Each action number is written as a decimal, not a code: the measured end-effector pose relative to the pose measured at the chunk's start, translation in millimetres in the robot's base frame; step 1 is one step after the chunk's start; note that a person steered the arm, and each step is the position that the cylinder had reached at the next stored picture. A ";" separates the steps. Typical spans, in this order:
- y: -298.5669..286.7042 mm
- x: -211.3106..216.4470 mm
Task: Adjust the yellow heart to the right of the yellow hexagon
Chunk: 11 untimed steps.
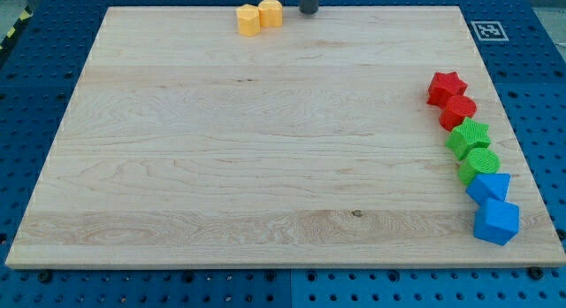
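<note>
Two yellow blocks touch each other at the view's top edge of the wooden board (pixel 265 166). The left one (pixel 249 20) looks like the yellow hexagon. The right one (pixel 271 12) looks like the yellow heart, though both are small and their shapes are hard to make out. My tip (pixel 309 11) is at the board's top edge, a short way to the right of the right yellow block and not touching it. Only the rod's lower end shows.
A column of touching blocks runs down the board's right edge: a red star (pixel 447 87), a red block (pixel 458 111), a green star-like block (pixel 468 137), a green round block (pixel 478 164), a blue block (pixel 489 186) and a blue cube (pixel 496 221). A black-and-white marker (pixel 488 30) sits at the top right corner.
</note>
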<state>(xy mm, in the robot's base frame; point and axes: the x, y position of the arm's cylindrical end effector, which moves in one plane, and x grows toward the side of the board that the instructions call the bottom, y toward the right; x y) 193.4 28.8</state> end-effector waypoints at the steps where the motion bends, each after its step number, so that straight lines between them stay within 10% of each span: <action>1: -4.1 0.0; 11: -26.6 27.4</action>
